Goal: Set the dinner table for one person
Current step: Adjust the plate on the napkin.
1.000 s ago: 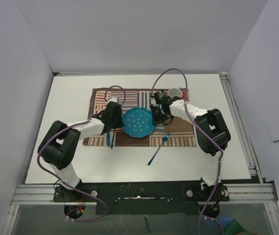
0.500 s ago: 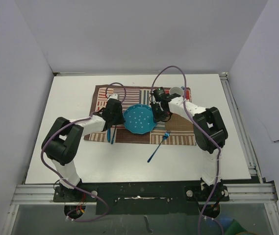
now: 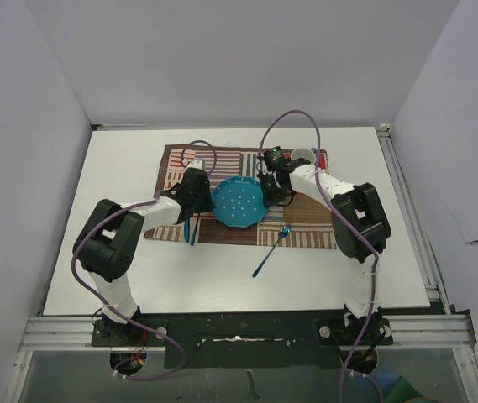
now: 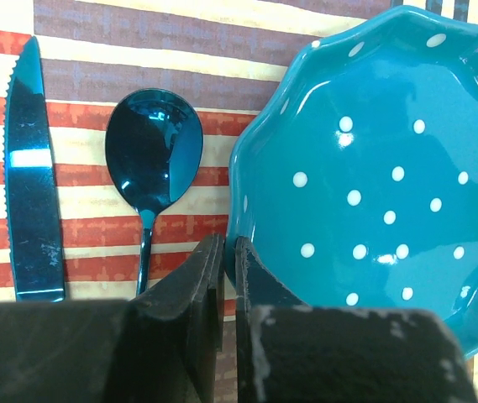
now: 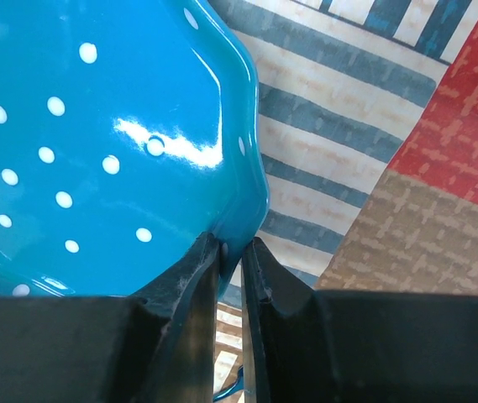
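Note:
A blue plate with white dots point(image 3: 239, 203) lies on the striped cloth mat point(image 3: 306, 220) on the white dinner table point(image 3: 121, 269). My left gripper point(image 3: 202, 198) is shut on the plate's left rim; in the left wrist view its jaws point(image 4: 228, 248) pinch the plate point(image 4: 373, 168) at the edge. My right gripper point(image 3: 273, 191) is shut on the opposite rim, and the plate point(image 5: 79, 126) shows between its jaws point(image 5: 234, 249). A blue knife point(image 4: 28, 168) and a blue spoon point(image 4: 153, 151) lie side by side on the mat left of the plate.
A blue fork point(image 3: 270, 253) lies slantwise, head on the mat's near edge and handle on the bare table. A white cup point(image 3: 301, 157) stands at the mat's far right corner, close behind the right arm. Aluminium rails run along the table's near and right edges.
Both grippers and the plate between them have shifted a little toward the far side of the mat. The fork, cup, knife and spoon have shifted slightly the same way, along with the mat.

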`<state>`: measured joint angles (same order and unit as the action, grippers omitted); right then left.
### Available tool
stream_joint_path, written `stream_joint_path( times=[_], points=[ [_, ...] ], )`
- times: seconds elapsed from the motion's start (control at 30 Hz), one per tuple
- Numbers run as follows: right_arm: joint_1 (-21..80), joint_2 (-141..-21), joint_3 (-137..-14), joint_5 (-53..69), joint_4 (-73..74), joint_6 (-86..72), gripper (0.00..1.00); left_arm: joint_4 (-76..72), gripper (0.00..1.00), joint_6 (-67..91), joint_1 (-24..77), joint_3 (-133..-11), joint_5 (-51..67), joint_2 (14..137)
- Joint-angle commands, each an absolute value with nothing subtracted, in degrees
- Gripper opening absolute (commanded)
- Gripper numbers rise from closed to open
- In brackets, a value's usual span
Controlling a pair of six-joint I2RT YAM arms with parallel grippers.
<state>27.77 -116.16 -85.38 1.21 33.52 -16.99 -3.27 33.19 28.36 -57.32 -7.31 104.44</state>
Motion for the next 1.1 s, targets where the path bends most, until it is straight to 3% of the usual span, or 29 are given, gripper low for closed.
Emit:
stream_joint_path(
  times=[0.0,0.73,0.77,0.8,0.83,0.87,0.93,1.0,1.07],
  points=[
    [28.08,-116.38,-88.93,3.06,30.37,-14.37,0.00,-7.84,0.00,32.79,28.96,-59.08,-5.68,105.93],
    [23.98,-118.48,-91.03,2.96,30.76,-13.74,0.00,-6.25,0.00,31.39,28.98,-62.67,-5.20,109.31],
    [23.98,-118.74,-91.05,2.99,30.81,-13.68,0.03,-6.10,0.00,31.30,28.98,-62.73,-5.19,109.27],
    [23.90,-118.87,-91.04,3.08,30.78,-13.71,0.15,-5.82,0.00,31.21,28.92,-62.76,-5.25,109.22],
    [23.84,-118.93,-91.12,3.38,30.84,-13.64,0.28,-5.54,0.04,31.08,29.00,-62.88,-5.34,109.13],
    [23.89,-118.93,-91.07,3.50,30.76,-13.59,0.49,-5.08,0.07,30.92,29.00,-62.91,-5.37,108.84],
    [23.99,-118.50,-90.81,3.49,30.71,-13.70,0.73,-4.17,0.11,30.50,29.13,-62.93,-5.47,107.66],
    [24.20,-117.51,-90.03,2.92,30.21,-13.75,0.83,-3.42,0.12,29.65,29.33,-62.39,-6.38,105.36],
    [24.36,-116.05,-89.01,2.53,29.59,-13.84,0.85,-2.75,0.14,28.41,29.50,-61.72,-8.07,102.24]
  ],
)
